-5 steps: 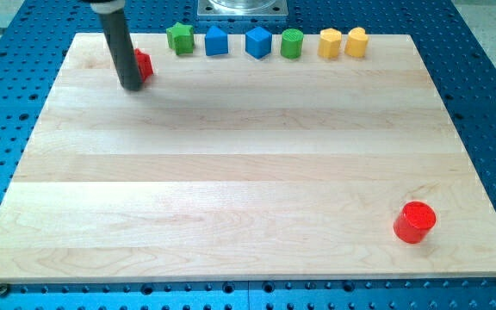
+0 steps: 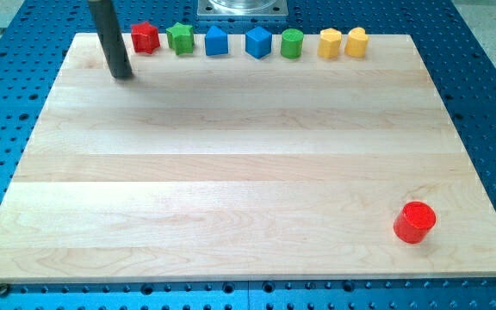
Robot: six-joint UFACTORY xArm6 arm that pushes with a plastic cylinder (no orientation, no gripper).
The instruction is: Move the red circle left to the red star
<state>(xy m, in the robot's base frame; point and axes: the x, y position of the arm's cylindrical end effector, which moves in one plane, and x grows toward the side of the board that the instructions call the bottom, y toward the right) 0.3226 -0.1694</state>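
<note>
The red circle (image 2: 415, 221) is a short red cylinder near the view's bottom right of the wooden board (image 2: 231, 172). The red star (image 2: 145, 38) sits at the view's top left, at the left end of a row of blocks. My tip (image 2: 122, 75) rests on the board just left of and below the red star, apart from it. The tip is far from the red circle, across the board.
Right of the red star along the top edge stand a green star (image 2: 180, 38), a blue triangle-like block (image 2: 217, 40), a blue cube (image 2: 258, 42), a green cylinder (image 2: 292, 42), a yellow hexagonal block and a yellow heart-like block (image 2: 356, 41).
The red star has moved up into line with the top row. My tip has moved slightly left and up, and is now clear of the star.
</note>
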